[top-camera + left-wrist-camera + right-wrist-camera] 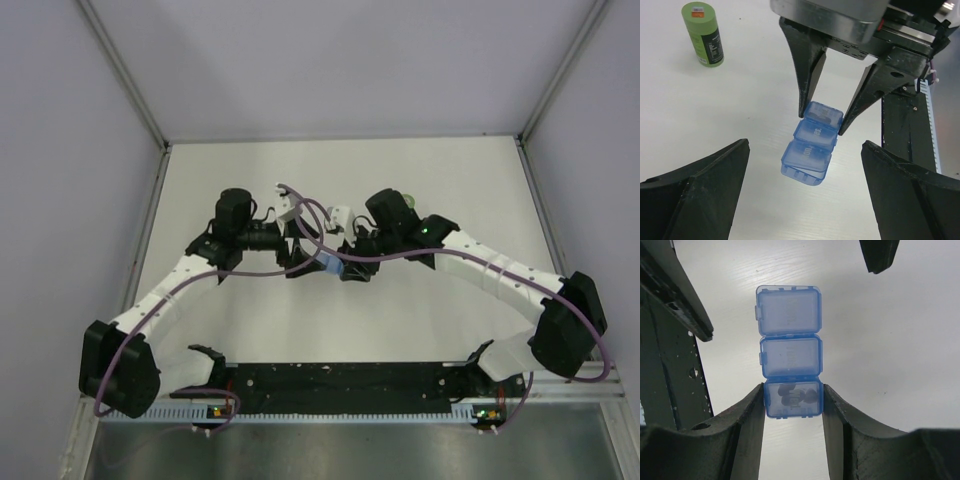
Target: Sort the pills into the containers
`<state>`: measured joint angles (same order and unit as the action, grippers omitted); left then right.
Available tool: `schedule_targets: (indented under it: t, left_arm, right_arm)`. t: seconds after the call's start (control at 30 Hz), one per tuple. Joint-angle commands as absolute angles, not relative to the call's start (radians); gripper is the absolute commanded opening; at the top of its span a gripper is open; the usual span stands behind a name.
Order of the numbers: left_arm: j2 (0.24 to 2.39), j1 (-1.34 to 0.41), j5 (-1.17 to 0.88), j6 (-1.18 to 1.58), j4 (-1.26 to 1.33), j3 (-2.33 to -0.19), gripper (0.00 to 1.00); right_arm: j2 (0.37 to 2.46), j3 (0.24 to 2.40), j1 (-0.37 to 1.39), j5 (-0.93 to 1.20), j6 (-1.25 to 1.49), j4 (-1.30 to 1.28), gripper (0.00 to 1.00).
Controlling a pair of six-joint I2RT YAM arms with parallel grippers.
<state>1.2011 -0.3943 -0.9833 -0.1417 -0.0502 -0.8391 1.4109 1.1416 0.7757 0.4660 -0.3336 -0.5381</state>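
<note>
The containers are one translucent blue pill box (790, 352) with a row of three lidded compartments, held well above the white table. My right gripper (792, 392) is shut on its end compartment, one finger on each side. Dark pills (795, 396) show through that lid. From the left wrist, the pill box (812, 145) points toward me, and the lid of its free end compartment looks slightly lifted. My left gripper (805, 145) is wide open, with its fingers well apart from the box on both sides. From above, the box (331, 265) lies between the two wrists.
A green bottle with a dark label (703, 34) stands upright on the table beyond the box, at the far left of the left wrist view. A black rail (340, 380) runs along the near table edge between the arm bases. Grey walls enclose the table.
</note>
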Motion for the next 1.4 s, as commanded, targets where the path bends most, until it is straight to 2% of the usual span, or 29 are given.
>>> schedule_targets:
  t: [0.0, 0.3, 0.5, 0.73, 1.13, 1.37]
  left_arm:
    - [1.177, -0.394, -1.078, -0.258, -0.098, -0.827, 0.99]
    - [1.215, -0.394, -1.023, -0.327, -0.095, -0.824, 0.99]
    - [1.235, -0.394, -0.872, -0.220, 0.030, -0.818, 0.99]
    - [1.258, -0.396, -0.862, -0.085, 0.117, -0.816, 0.99]
    - [1.328, -0.394, -0.795, -0.023, 0.126, -0.841, 0.99]
    - [1.341, -0.380, -0.831, 0.034, 0.152, -0.847, 0.99]
  right_arm:
    - [1.376, 1.152, 0.773, 0.488, -0.347, -0.520, 0.15]
    - [1.376, 1.163, 0.772, 0.517, -0.347, -0.534, 0.15]
    - [1.381, 1.163, 0.773, 0.526, -0.350, -0.534, 0.15]
    - [1.379, 1.152, 0.775, 0.509, -0.356, -0.529, 0.15]
    - [1.362, 1.135, 0.799, 0.463, -0.376, -0.520, 0.15]
    - [1.362, 1.109, 0.833, 0.402, -0.402, -0.509, 0.14]
